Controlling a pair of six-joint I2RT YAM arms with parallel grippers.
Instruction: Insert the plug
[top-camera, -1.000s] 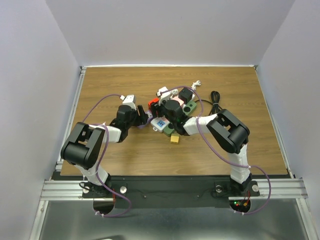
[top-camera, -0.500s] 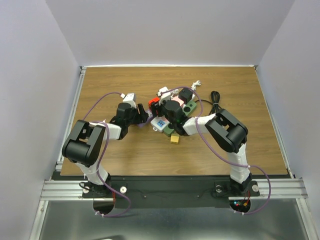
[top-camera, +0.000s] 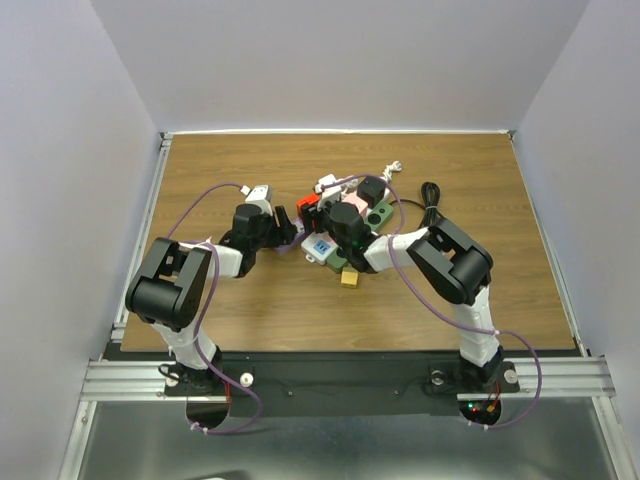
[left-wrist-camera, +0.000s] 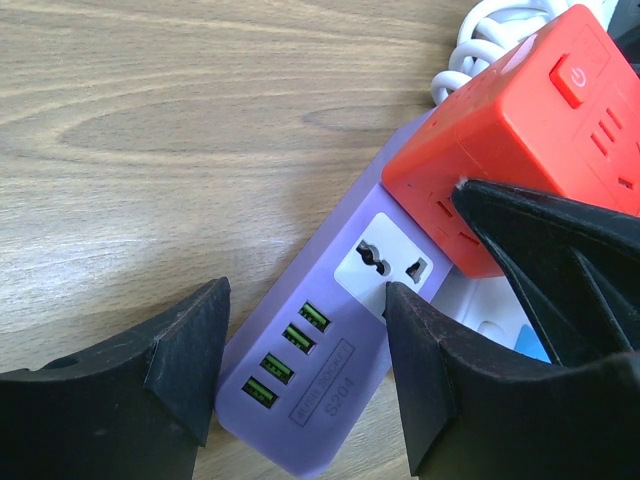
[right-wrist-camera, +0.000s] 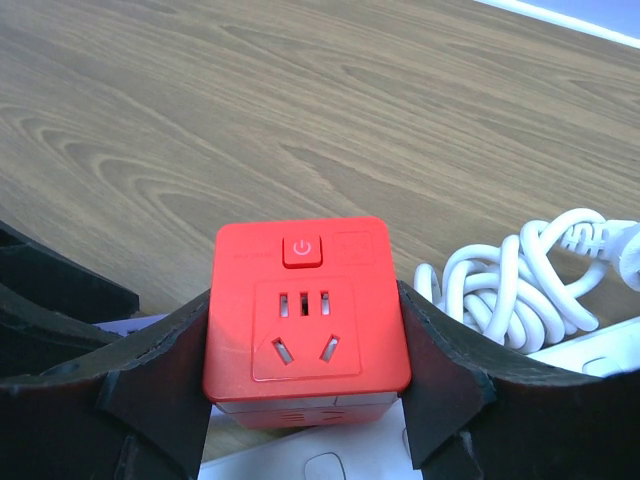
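White-linked, black-jointed arms (top-camera: 185, 285) trail looping purple cables (top-camera: 203, 200).

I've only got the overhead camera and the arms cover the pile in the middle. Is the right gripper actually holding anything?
Observer: Yes. The right gripper is closed on the red cube adapter, one finger against each side.
Operator: Which way is the cube facing?
Observer: Its power button and a socket face the right wrist camera.
Operator: And what's the left one near?
Observer: The left gripper straddles the end of a purple power strip that has four green USB ports. I cannot tell whether it is squeezing the strip.
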